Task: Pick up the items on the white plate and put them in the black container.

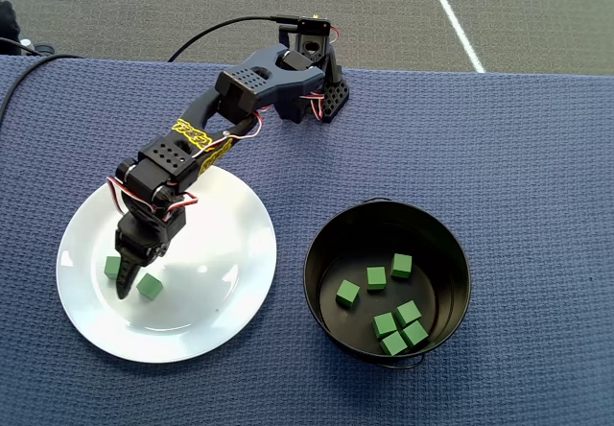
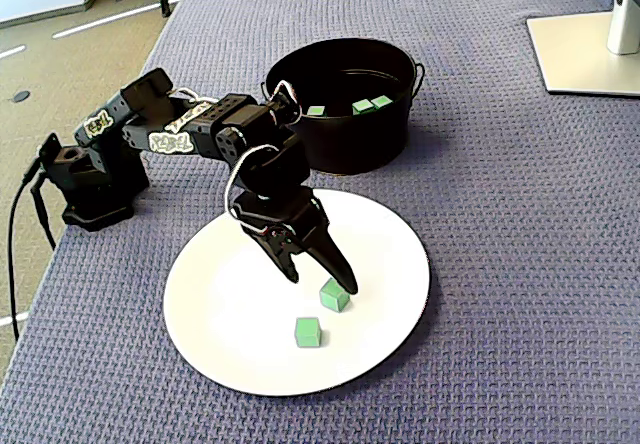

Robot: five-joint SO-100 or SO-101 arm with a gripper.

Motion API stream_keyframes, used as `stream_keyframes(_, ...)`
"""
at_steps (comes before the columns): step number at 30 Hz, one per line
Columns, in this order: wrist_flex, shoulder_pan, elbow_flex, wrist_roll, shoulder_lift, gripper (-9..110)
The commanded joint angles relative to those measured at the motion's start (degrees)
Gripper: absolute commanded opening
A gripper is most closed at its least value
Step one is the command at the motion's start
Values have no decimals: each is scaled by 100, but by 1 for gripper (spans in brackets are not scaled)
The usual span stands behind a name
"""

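Two small green cubes lie on the white plate (image 1: 221, 301) (image 2: 230, 344): one cube (image 1: 150, 287) (image 2: 334, 294) nearer the pot, the other cube (image 1: 111, 266) (image 2: 308, 332) beside it. My gripper (image 1: 129, 282) (image 2: 322, 282) is open, its tips low over the plate. In the overhead view it points down between the two cubes. In the fixed view the nearer cube sits just inside one fingertip (image 2: 348, 286). Nothing is gripped. The black container (image 1: 317, 244) (image 2: 350, 149) stands beside the plate and holds several green cubes (image 1: 376, 277) (image 2: 362, 106).
The arm's base (image 1: 317, 95) (image 2: 95, 179) is clamped at the table edge, with a cable (image 1: 211, 31) running off it. A white monitor foot (image 2: 585, 49) stands at the fixed view's top right. Blue woven cloth (image 1: 537, 186) covers the table.
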Motion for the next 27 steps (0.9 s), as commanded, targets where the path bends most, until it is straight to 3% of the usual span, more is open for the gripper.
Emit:
stream_keyframes(1,-97,-70,-290,-70,9,33)
stream_keyframes(11,-422,-97,-62,-35,-79,14)
stream_keyframes(23,-466,-123,-44,-70,-158,0)
stream_keyframes(27,-835,-105,861,70,527,0)
